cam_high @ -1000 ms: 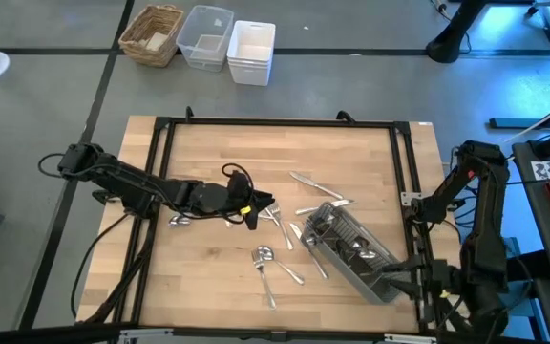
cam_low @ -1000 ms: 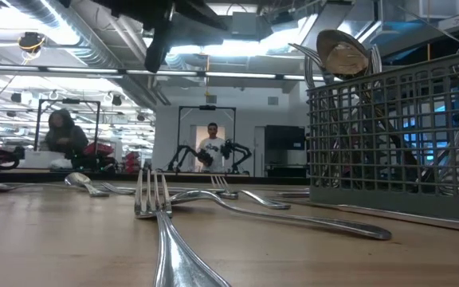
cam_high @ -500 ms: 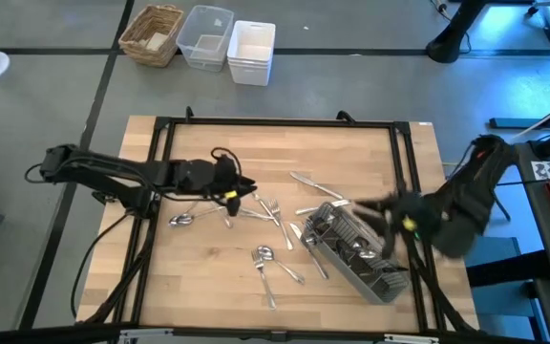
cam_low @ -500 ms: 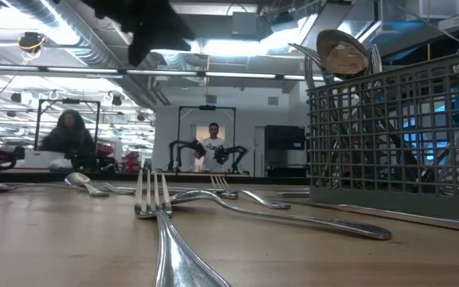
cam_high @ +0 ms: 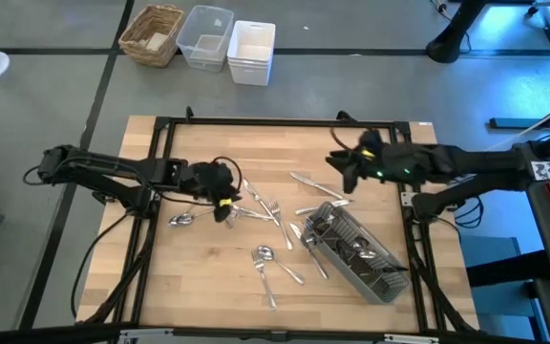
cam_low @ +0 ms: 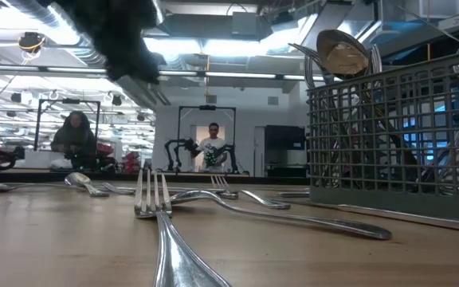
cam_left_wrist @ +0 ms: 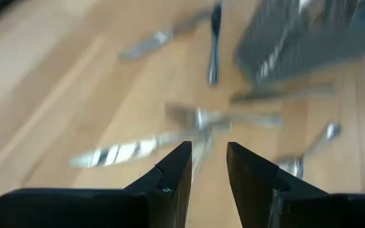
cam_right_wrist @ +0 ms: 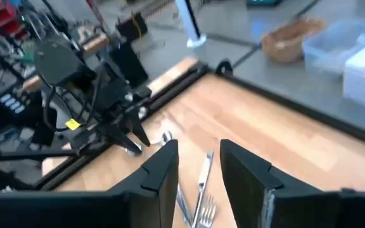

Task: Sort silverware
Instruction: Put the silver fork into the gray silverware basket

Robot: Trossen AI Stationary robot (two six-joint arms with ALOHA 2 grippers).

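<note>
The silverware [cam_high: 270, 212], forks, spoons and knives, lies scattered flat on the middle of the wooden table; more pieces stand in the grey slatted caddy [cam_high: 356, 250], which lies at the near right. My left gripper [cam_high: 232, 199] hangs open just left of the forks, above the table, slanting down with nothing between its fingers [cam_left_wrist: 176, 168]. Over the far right of the table my right gripper [cam_high: 340, 170] is raised and open, pointing toward the table's left, also with nothing in it [cam_right_wrist: 198, 161]. The low view shows a fork [cam_low: 154, 199] close up and my left gripper [cam_low: 154, 94] above it.
A black frame [cam_high: 275, 122] runs round the tabletop. Beyond the far edge, on the floor, stand a wicker basket [cam_high: 153, 33], a clear tub [cam_high: 205, 36] and a white bin [cam_high: 251, 50]. Two spoons lie left of the forks. People [cam_low: 213, 147] show in the room behind.
My right gripper has swung from beside the table's near right corner up and over to the far right of the table, turning to point toward the left edge. My left gripper has drawn back from over the forks toward the table's left edge and rolled. The silverware has stayed put.
</note>
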